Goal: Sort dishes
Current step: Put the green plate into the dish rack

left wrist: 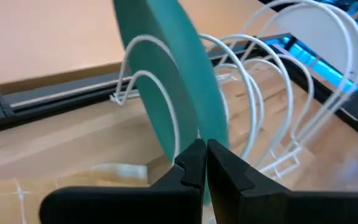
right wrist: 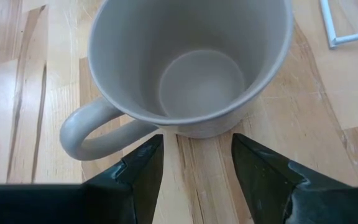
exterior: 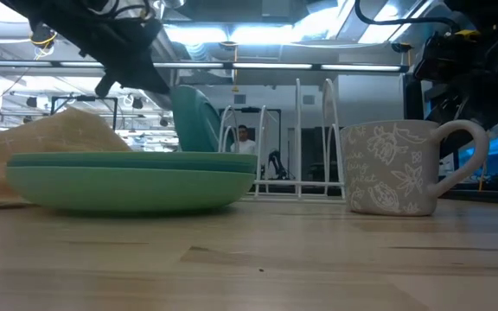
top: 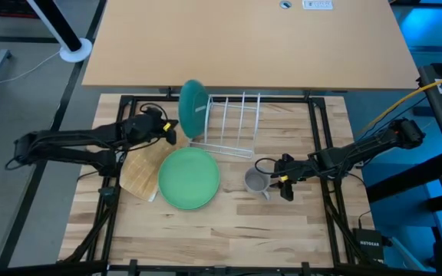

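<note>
A dark teal plate stands on edge at the left end of the white wire rack, leaning on its wire hoops. My left gripper is shut, its tips near that plate's upper rim. A light green plate lies flat on the table, its left edge over a tan cloth. To its right a grey mug stands upright. My right gripper is open beside the mug, its fingers just short of the wall near the handle. My left gripper comes slanting down from the table's left, with its shut fingertips near the teal plate's upper rim. I cannot tell whether they touch the plate. The plate stands tilted in the rack, not lifted.
The rack's other slots to the right of the teal plate hold nothing. A tan tabletop lies beyond the rack. Bare wooden table stretches along the near side.
</note>
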{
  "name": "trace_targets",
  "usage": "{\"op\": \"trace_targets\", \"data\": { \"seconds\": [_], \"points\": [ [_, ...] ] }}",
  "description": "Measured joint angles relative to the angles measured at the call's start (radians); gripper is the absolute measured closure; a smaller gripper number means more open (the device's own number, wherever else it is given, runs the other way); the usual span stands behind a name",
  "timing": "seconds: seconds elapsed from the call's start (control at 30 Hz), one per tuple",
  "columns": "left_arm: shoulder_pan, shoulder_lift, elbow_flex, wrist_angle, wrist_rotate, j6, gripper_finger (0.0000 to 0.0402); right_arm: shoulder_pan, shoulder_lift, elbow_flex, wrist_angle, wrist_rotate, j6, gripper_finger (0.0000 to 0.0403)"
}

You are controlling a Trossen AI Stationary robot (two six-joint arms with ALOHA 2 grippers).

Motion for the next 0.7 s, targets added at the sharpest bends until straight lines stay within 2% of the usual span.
{"op": "trace_targets", "data": {
  "seconds": [0.23, 0.33, 0.43, 0.57, 0.7],
  "points": [
    [-0.001, -0.061, 0.0, -0.035, 0.124, -0.014, 0.0396, 0.0, 0.0, 0.0, 0.0, 0.0, 0.0, 0.0207],
    [-0.002, -0.08, 0.0, -0.044, 0.217, -0.016, 0.0396, 0.0, 0.0, 0.0, 0.0, 0.0, 0.0, 0.0207],
    [-0.015, -0.08, 0.0, -0.045, 0.337, -0.082, 0.0396, 0.0, 0.0, 0.0, 0.0, 0.0, 0.0, 0.0207],
    [-0.081, -0.07, 0.0, -0.046, 0.462, -0.164, 0.0396, 0.0, 0.0, 0.0, 0.0, 0.0, 0.0, 0.0207],
    [-0.2, -0.056, 0.0, -0.044, 0.493, -0.176, 0.0396, 0.0, 0.0, 0.0, 0.0, 0.0, 0.0, 0.0207]
  ]
}}
